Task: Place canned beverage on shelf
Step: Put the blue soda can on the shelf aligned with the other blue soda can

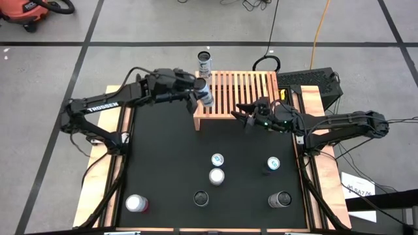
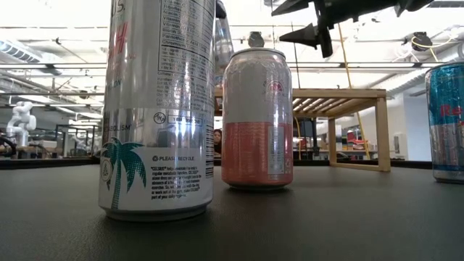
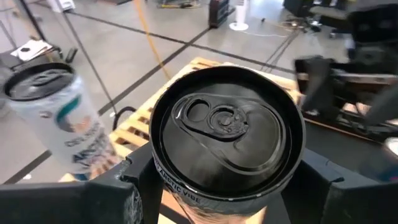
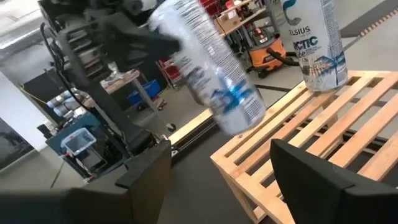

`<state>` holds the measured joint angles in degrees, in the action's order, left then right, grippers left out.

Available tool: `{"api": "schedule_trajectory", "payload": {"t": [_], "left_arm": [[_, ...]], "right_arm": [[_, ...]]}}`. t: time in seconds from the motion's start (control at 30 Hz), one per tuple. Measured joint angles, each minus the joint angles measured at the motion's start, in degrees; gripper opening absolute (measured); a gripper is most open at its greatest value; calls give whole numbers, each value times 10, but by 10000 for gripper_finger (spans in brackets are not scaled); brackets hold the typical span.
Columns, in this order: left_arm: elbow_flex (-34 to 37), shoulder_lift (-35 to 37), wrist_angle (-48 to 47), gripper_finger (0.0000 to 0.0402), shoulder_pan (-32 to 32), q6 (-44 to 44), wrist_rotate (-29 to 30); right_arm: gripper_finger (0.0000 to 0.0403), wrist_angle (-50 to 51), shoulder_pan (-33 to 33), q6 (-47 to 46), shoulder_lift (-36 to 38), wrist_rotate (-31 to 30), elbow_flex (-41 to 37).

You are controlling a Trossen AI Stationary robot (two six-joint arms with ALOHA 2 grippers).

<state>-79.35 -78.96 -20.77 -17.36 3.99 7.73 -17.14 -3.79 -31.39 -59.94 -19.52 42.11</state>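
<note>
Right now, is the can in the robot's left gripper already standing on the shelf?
No, the left gripper holds the can tilted in the air beside the shelf, as the right wrist view shows.

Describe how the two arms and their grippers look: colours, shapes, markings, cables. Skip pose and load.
Both arms are black, built of slim jointed links. The left arm carries white TROSSEN lettering along one link. Near the wrist of the right arm small green lights glow. Black cables run along both. The left gripper and right gripper have dark, flat, angular fingers.
</note>
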Motion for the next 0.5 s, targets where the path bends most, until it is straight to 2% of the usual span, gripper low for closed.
{"api": "schedule_trajectory", "payload": {"t": [0.4, 0.5], "left_arm": [[-156, -113, -158, 235, -62, -58, -38], [-171, -131, -164, 235, -74, -63, -46]], "right_arm": [[260, 25, 0, -25, 0, 1, 0], [260, 25, 0, -25, 0, 1, 0]]}}
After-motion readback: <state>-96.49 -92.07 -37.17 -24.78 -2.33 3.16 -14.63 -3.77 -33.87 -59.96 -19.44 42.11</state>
